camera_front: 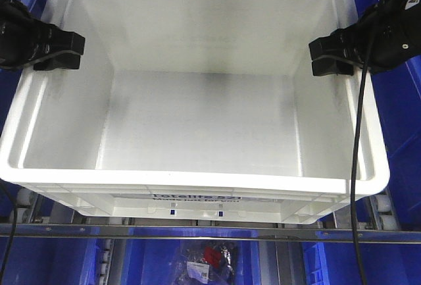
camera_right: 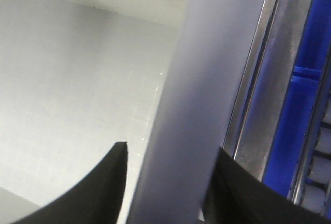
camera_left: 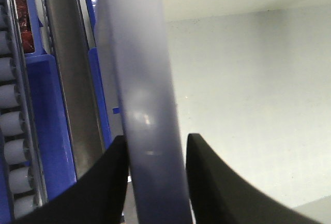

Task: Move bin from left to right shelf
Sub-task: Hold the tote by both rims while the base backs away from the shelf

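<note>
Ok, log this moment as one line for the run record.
bin: white, empty | left gripper: shut on its left rim | right gripper: shut on its right rim | phase: two-sided grasp

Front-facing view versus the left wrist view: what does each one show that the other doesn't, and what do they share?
Only the front-facing view shows the whole white bin, empty inside, the right gripper on its opposite side, and a blue bin below holding bagged items. Only the left wrist view shows, close up, the fingers against both sides of the rim, with a steel rail and rollers alongside. Both show the left gripper astride the bin's left edge.
</note>
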Available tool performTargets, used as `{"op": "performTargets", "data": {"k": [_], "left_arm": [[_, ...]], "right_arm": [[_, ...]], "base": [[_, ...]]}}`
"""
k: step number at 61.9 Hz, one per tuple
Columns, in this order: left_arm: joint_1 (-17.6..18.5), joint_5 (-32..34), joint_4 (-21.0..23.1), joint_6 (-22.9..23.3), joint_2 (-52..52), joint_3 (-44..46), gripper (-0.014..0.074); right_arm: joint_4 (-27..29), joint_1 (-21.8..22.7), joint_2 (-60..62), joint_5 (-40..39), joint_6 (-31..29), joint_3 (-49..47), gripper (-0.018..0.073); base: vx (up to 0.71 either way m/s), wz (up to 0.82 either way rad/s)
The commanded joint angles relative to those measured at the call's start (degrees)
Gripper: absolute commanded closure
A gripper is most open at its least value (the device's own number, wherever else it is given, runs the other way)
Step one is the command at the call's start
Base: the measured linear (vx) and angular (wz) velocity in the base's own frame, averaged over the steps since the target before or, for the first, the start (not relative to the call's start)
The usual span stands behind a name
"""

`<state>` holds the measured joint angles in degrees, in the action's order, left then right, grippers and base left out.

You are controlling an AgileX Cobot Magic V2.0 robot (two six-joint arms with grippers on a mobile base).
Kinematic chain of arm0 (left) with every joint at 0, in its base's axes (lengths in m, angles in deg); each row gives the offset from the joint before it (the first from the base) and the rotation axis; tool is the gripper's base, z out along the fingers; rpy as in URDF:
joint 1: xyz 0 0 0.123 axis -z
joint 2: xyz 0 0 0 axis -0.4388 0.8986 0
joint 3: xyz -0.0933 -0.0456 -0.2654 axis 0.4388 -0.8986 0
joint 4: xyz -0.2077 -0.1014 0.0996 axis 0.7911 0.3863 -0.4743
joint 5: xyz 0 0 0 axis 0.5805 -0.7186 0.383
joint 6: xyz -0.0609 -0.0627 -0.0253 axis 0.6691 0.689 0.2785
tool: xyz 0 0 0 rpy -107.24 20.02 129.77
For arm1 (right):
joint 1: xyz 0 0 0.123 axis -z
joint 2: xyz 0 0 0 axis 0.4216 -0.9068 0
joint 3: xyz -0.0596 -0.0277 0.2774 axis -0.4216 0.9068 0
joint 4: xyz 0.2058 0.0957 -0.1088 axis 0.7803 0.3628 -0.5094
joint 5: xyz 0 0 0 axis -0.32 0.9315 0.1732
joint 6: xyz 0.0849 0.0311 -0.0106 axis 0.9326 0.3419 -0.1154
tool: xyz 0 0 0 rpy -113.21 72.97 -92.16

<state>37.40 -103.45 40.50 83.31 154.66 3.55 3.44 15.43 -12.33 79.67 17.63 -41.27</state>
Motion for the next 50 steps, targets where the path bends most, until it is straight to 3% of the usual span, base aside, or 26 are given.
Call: {"op": "performTargets", "data": {"k": [1, 50], "left_arm": [[0.27, 4.08, 2.32, -2.67, -3.12, 2.28, 0.0601], [0.27, 4.08, 2.32, -2.67, -3.12, 2.28, 0.0601]], "right_arm": [[-1.16, 0.47, 2.33, -4.83, -0.60, -2.26, 0.0564], [-1.16, 0.47, 2.33, -4.86, -0.60, -2.26, 0.0564]], "base": [[-0.04, 0.00], [-0.09, 0.01]]}}
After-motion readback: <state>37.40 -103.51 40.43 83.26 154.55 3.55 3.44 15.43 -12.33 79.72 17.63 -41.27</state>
